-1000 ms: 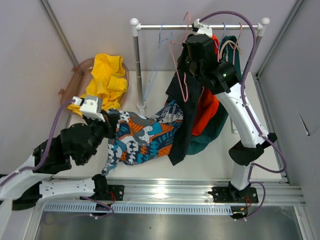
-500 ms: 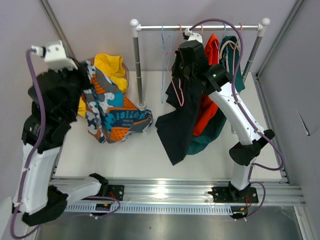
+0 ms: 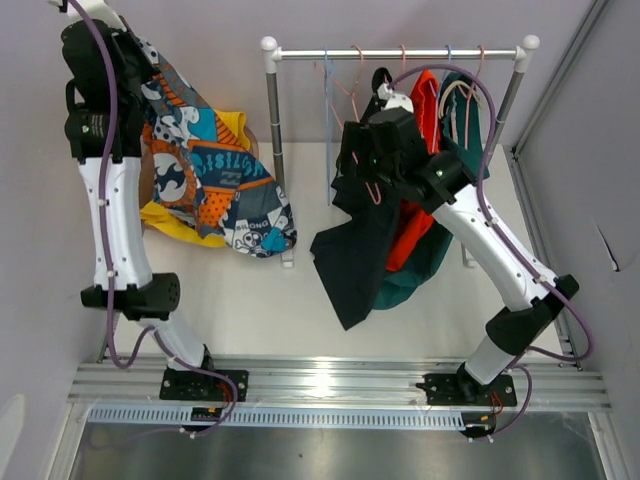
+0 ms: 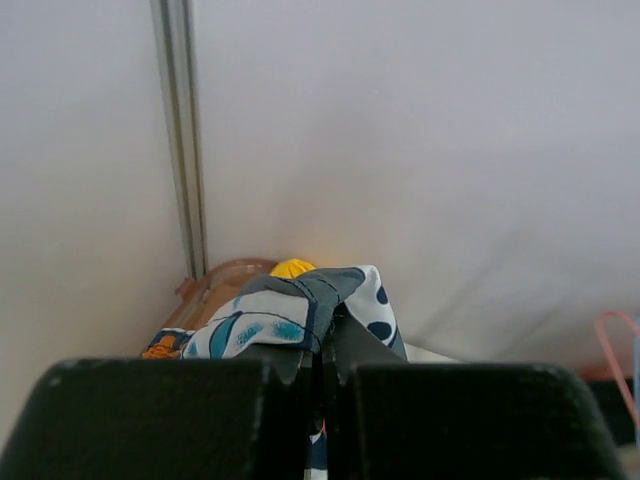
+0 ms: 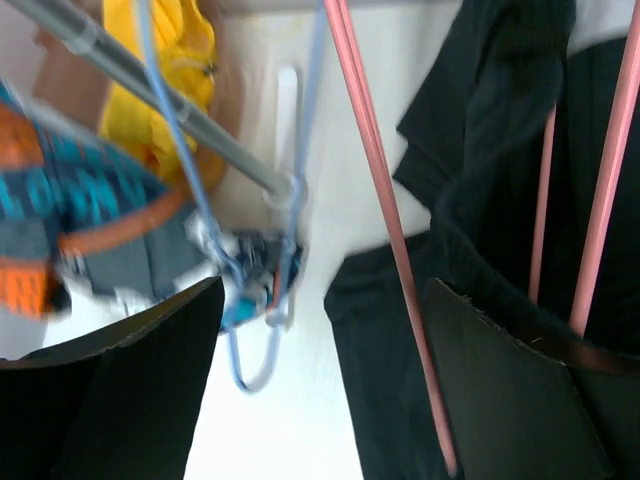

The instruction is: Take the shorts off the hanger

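The blue-orange-white patterned shorts (image 3: 210,180) hang from my left gripper (image 3: 143,58), which is raised high at the back left and shut on their edge (image 4: 280,310). Below them the yellow shorts (image 3: 236,130) lie in a brown basket (image 4: 215,285). The dark shorts (image 3: 360,250) hang on a pink hanger (image 5: 385,210) from the rail (image 3: 400,52), with the orange-red shorts (image 3: 415,220) and the teal shorts (image 3: 420,280) behind them. My right gripper (image 5: 325,330) is open, with the pink hanger's arm running between its fingers; it holds nothing.
An empty blue hanger (image 3: 330,110) hangs on the rail left of the dark shorts. The rack's left post (image 3: 272,130) stands between the basket and the hanging clothes. Walls close in on both sides.
My left arm has swung the patterned shorts up from the table's front to high over the basket. The right gripper has opened and dropped slightly by the pink hanger.
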You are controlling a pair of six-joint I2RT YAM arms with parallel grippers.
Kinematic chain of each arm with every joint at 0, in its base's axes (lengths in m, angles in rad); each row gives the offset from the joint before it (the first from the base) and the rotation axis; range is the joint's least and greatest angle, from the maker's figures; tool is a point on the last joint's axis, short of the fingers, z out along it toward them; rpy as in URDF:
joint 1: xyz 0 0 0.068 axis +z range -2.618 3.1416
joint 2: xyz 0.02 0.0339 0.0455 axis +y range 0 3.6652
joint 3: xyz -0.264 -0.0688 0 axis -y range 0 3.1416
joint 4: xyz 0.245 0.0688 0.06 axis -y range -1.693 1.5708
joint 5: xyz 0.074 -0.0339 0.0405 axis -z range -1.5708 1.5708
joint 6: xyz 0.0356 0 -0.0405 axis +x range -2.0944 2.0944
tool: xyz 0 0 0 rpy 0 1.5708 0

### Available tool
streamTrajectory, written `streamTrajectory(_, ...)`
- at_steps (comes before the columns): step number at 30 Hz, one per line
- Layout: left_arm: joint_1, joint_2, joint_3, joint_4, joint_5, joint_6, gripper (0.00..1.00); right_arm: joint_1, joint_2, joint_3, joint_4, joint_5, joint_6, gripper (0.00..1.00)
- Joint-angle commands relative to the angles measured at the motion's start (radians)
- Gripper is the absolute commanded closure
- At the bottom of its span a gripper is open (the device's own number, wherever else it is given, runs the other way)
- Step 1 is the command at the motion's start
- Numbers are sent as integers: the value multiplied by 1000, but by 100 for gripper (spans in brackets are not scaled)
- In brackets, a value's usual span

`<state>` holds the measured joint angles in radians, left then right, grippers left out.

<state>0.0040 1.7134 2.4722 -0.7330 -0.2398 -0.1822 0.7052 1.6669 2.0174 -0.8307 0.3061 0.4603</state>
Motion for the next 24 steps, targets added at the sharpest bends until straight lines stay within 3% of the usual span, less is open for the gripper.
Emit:
streamTrajectory(1,44,57,104,59,-3,-14,95,10,-102,-128,64,-16,29,11)
streamTrajectory(2,44,101,105,73,-7,-8,91,11,-120,-159,74,-18,35,10)
streamTrajectory(3,45,123,113,75,-45,7,78,11,-134,-187,96,-27,43,10)
streamTrajectory(5,48,191,120,54,-108,13,66,13,-171,-247,104,-30,52,7)
streamTrajectory(6,48,204,117,32,-133,15,42,14,-182,-262,107,-33,55,7)
streamTrajectory(7,42,215,119,23,-176,20,27,16,-193,-276,107,-38,61,7)
streamTrajectory(8,27,215,117,35,-223,42,1,19,-212,-299,105,-35,63,7)
streamTrajectory(16,14,187,105,41,-234,24,1,36,-291,-351,88,-16,74,7)
streamTrajectory(21,16,123,74,49,46,20,1,36,-311,-358,74,-21,66,6)
streamTrajectory(24,7,69,-14,26,114,-8,1,34,-328,-359,73,1,57,6)
